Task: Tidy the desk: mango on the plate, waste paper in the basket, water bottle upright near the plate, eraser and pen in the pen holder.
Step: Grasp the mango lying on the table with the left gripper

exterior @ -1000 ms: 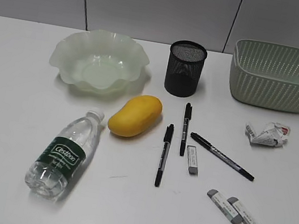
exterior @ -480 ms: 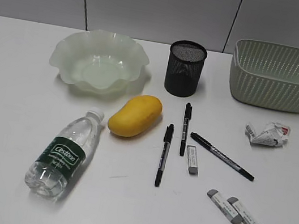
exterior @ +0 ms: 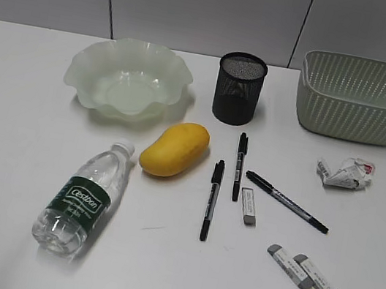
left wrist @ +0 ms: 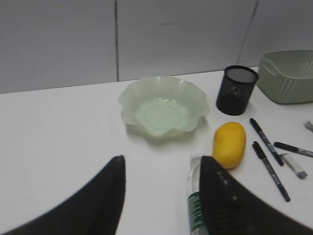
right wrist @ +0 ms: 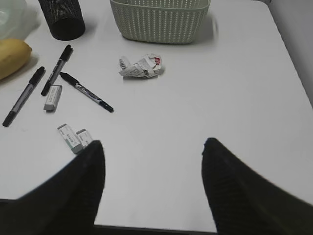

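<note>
The mango (exterior: 174, 149) lies on the desk (exterior: 23, 138) in front of the empty plate (exterior: 128, 78). The water bottle (exterior: 83, 197) lies on its side, front left. Three pens (exterior: 237, 165) and three erasers (exterior: 248, 205) lie at centre and front right. The waste paper (exterior: 344, 173) lies in front of the basket (exterior: 360, 97). The pen holder (exterior: 239, 88) stands empty at the back centre. My left gripper (left wrist: 162, 164) is open above the desk, left of the bottle (left wrist: 196, 205). My right gripper (right wrist: 151, 147) is open above the front right edge. Neither arm shows in the exterior view.
A grey panelled wall (exterior: 201, 5) runs behind the desk. The desk's front edge (right wrist: 156, 228) and right edge (right wrist: 293, 63) show in the right wrist view.
</note>
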Robot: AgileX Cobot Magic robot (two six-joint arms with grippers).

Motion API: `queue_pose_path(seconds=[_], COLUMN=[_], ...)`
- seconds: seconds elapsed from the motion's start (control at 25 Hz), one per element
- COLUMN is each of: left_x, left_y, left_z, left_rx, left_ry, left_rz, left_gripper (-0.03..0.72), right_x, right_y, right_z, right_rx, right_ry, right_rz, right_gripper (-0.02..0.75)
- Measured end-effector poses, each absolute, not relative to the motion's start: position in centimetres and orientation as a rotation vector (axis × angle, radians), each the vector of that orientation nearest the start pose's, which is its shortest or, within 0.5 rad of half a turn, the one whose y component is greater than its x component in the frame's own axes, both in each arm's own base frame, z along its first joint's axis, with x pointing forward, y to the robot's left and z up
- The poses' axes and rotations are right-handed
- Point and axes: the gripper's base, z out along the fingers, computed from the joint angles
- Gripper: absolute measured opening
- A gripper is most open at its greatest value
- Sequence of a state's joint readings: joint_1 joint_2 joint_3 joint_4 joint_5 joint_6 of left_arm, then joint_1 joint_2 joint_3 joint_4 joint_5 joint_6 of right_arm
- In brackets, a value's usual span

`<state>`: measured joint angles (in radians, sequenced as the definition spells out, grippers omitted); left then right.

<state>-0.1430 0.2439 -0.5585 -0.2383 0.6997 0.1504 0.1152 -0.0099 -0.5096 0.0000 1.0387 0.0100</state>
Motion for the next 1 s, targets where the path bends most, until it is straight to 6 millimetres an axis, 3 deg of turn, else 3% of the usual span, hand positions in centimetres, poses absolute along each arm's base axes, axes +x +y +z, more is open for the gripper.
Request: queue_pose_path(seconds=[0.08, 0.2, 0.44, 0.56, 0.68, 0.84, 1.0], left_x=[6.1, 9.9, 18.6, 22.2, 25.2, 28.1, 30.7], left_y=[-2.8, -4.0, -7.6, -11.4, -16.8, -22.8, -24.9], left_z=[32.2, 31.8, 29.8, 29.2, 27.2, 23.5, 20.3], left_rx=[0.253, 0.292, 0.517, 0.723, 0.895, 0.933, 0.934], left_ry=[1.876, 1.941, 2.165, 2.16, 2.141, 2.223, 2.332], left_rz=[-0.316, -0.379, -0.464, -0.422, -0.399, -0.45, -0.383], left_gripper=[0.454, 0.547, 0.571, 0.566, 0.566, 0.566, 0.566], right_x=[-0.7, -0.7, -0.7, -0.7, -0.7, -0.7, -0.7], right_y=[0.1, 0.2, 0.3, 0.3, 0.3, 0.3, 0.3], right_z=[28.2, 28.2, 28.2, 28.2, 28.2, 28.2, 28.2], right_rx=[-0.106, -0.107, -0.108, -0.107, -0.107, -0.108, -0.108], right_ry=[2.001, 2.002, 2.002, 2.001, 2.001, 2.001, 2.001], right_rz=[0.1, 0.125, 0.136, 0.137, 0.137, 0.138, 0.138], right_gripper=[0.497, 0.497, 0.497, 0.497, 0.497, 0.497, 0.497])
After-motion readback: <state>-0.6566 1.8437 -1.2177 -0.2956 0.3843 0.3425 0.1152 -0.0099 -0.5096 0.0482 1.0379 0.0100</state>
